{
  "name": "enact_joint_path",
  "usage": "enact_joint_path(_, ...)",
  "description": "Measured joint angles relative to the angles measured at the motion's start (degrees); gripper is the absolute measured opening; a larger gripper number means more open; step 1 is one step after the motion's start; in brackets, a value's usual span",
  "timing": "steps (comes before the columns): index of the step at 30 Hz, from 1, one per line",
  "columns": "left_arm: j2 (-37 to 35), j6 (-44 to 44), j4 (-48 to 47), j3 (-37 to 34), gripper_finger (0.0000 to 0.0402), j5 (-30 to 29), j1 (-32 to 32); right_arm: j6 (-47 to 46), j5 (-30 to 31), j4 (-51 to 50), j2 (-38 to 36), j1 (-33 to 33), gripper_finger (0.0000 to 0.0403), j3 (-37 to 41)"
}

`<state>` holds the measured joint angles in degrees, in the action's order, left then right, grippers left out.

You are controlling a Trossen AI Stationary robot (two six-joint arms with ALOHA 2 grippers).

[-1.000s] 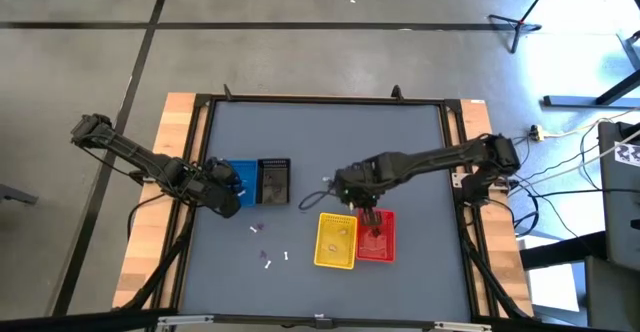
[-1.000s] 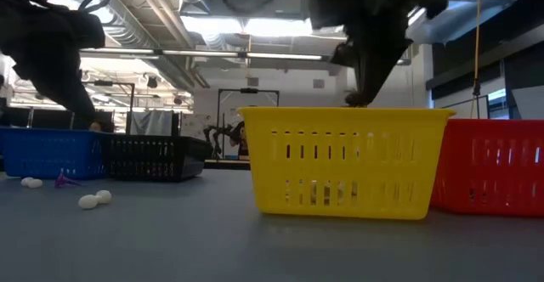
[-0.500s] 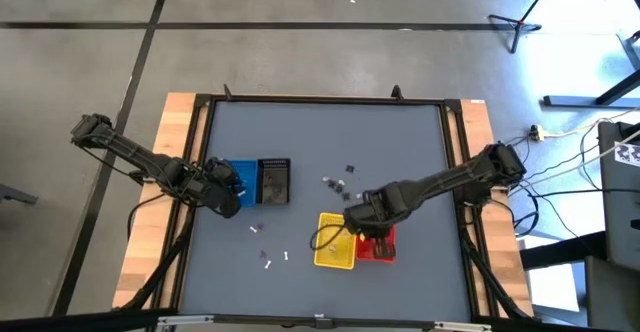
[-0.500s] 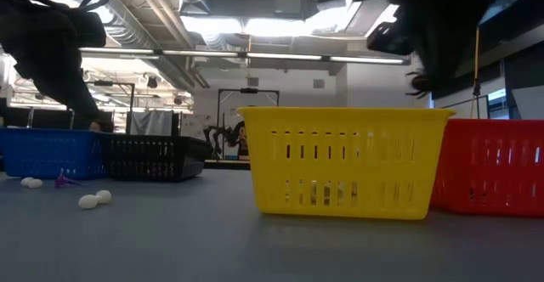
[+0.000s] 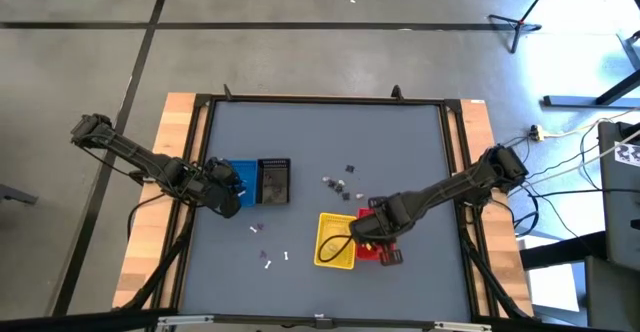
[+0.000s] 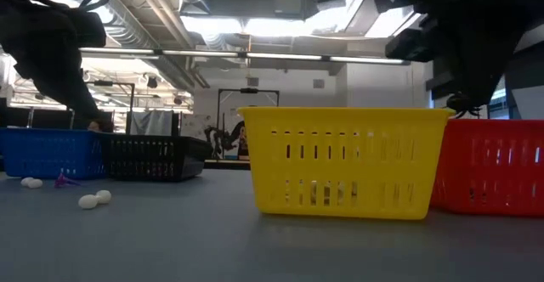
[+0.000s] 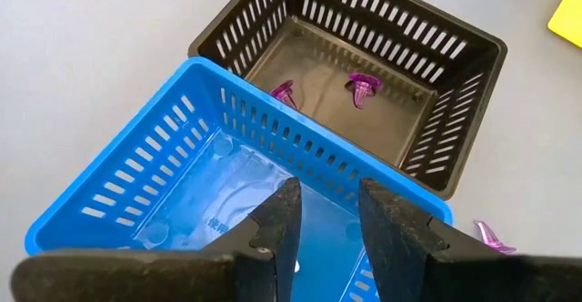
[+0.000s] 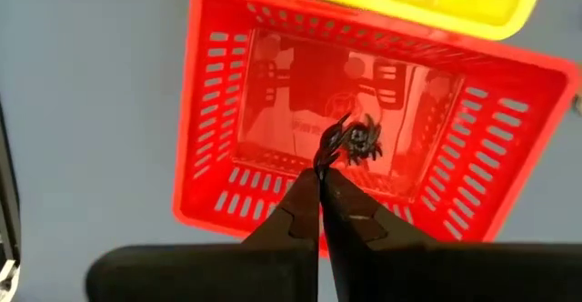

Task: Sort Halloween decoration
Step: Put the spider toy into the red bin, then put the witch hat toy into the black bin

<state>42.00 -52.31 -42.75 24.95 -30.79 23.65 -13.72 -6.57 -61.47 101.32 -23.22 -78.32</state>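
My right gripper is shut on a small black spider trinket and hovers over the red basket; in the low view the spider shows just above that basket's rim. My left gripper is open above the blue basket and touches nothing. Two purple trinkets lie on the floor of the black basket. Dark trinkets, a purple one and white ones lie loose on the table. My right gripper pinches the black spider by a leg at the very ends of its two fingers. The fingers come from above, pointing down. The spider is lifted clear and hangs over the inside of the red basket.
The yellow basket stands against the red one near the table's near right. Blue and black baskets stand side by side at the left. White trinkets lie on the grey mat between the two pairs.
My right arm has swung toward the table's near edge and right. It has carried the spider from above the yellow basket to above the red basket, staying shut. The left arm has kept still.
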Motion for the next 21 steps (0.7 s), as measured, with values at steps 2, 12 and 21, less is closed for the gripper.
enact_joint_path(2,0.0,0.0,0.0,0.0,0.0104,0.0,0.0,0.0,0.0,0.1,0.0,0.0,0.0005,0.0)
enact_joint_path(12,0.0,0.0,0.0,0.0,0.0104,0.0,0.0,-0.2,-0.1,0.1,0.0,0.0,0.0034,0.0)
enact_joint_path(21,0.0,10.9,11.1,0.0,0.0104,0.6,0.0,-0.2,2.5,0.1,0.0,0.0,0.0103,0.0)
